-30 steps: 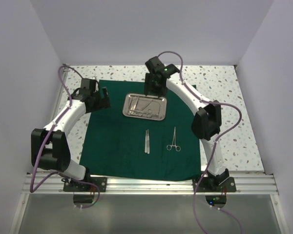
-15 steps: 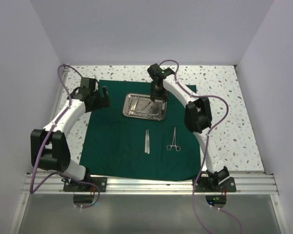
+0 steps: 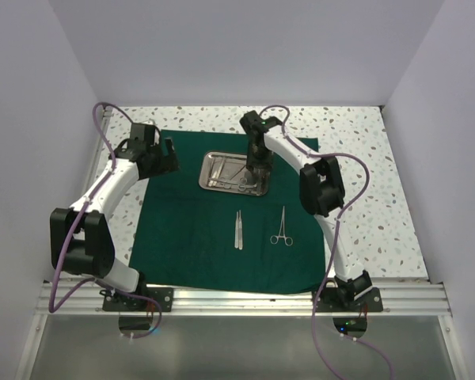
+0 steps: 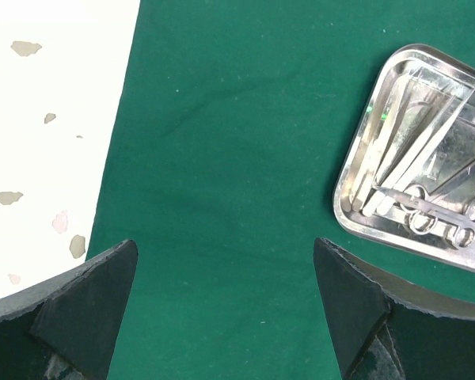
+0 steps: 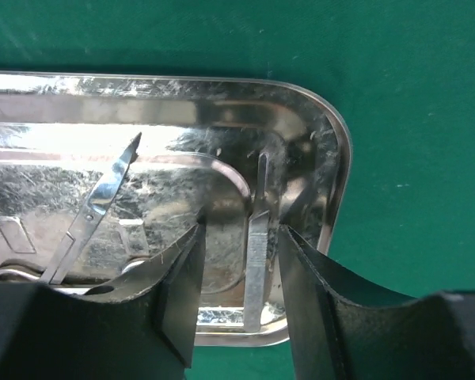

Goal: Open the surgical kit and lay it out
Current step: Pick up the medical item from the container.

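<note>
The dark green cloth [image 3: 222, 237] lies spread flat. The shiny steel tray [image 3: 210, 180] sits on its far part and holds several instruments. My right gripper [image 3: 252, 165] reaches down into the tray, its jaws open on either side of a slim flat steel instrument [image 5: 257, 261] without gripping it. Scissors [image 5: 95, 210] lie in the tray to the left of the right gripper [image 5: 241, 245]. Tweezers [image 3: 238, 229] and ring-handled forceps [image 3: 282, 227] lie on the cloth in front of the tray. My left gripper [image 3: 160, 161] is open and empty above the cloth, left of the tray [image 4: 364, 150].
The cloth's left edge [image 4: 115, 158] borders the white speckled tabletop [image 4: 39, 119]. White walls close in the back and both sides. The arms' base rail [image 3: 237, 299] runs along the near edge.
My right gripper has come down from above the tray's far edge into the tray, now straddling the slim instrument. The left arm has barely moved.
</note>
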You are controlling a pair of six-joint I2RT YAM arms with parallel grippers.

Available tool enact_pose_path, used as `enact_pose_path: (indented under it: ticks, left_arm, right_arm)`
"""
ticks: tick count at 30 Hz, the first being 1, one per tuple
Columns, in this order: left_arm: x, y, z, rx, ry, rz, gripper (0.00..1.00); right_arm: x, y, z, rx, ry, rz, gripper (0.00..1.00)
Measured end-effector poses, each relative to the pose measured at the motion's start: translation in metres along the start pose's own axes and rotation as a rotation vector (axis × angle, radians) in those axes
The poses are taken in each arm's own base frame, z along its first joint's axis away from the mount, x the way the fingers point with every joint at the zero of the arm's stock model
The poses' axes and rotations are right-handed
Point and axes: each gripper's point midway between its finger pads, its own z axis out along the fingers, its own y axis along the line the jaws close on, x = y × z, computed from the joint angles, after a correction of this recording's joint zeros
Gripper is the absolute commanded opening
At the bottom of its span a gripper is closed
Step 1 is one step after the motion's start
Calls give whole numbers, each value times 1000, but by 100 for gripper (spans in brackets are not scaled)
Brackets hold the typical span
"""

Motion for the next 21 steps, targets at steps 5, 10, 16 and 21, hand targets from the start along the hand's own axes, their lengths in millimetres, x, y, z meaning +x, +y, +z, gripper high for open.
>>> enact_pose_path:
  ticks: [5,10,16,21]
  left_arm:
    - [1,1,2,-9,3,0,96]
    - [2,2,4,-12,9,1,96]
    - [3,2,5,-13,13,1,96]
    - [3,2,5,-13,13,1,96]
  right_arm:
    - [14,-3,-4,-23,18,24,42]
    - [31,-2,-9,-37,40,26,41]
    - [61,2,-15,-43,77,-2,38]
    - [73,1,-17,-38,87,-20,28]
